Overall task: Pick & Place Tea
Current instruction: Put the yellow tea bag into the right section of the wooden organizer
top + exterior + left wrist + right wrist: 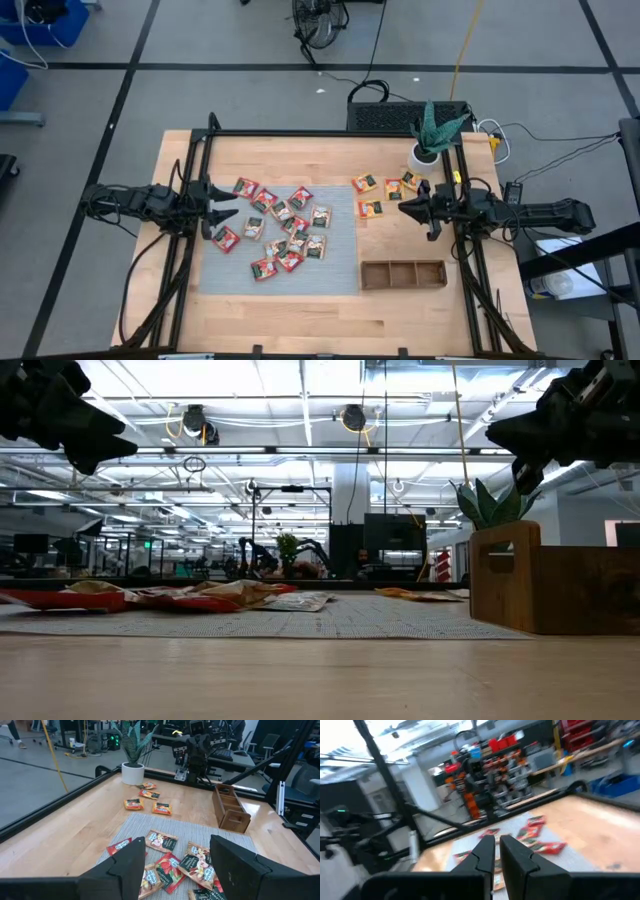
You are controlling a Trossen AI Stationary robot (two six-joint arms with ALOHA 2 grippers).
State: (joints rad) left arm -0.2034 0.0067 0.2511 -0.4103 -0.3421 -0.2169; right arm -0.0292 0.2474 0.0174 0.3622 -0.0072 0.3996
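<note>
Tea sachets (283, 230): the main cluster, red, white and green, lies scattered on the grey mat (340, 270) at the middle of the desk (300, 320). A few yellow-orange sachets (371, 208) lie off the mat on bare wood, near the potted plant (432, 140). Wooden tray (403, 274): three compartments, all appear empty, just beside the mat's near right corner.

Left claw (222, 203): hovers at the mat's left edge, fingers partly open, nothing between them. The nearest sachets lie just ahead of and below it (left wrist view shows them between the finger tips, lower down). The sachets are oblong, so the long axis governs the grasp.

Right claw (414, 208): raised above bare wood, fingers pressed together, holding nothing, close to the yellow-orange group.

Judgement: no sachet placed yet. Left arm is nearer the main cluster; right arm is nearer the tray and the yellow-orange group.
</note>
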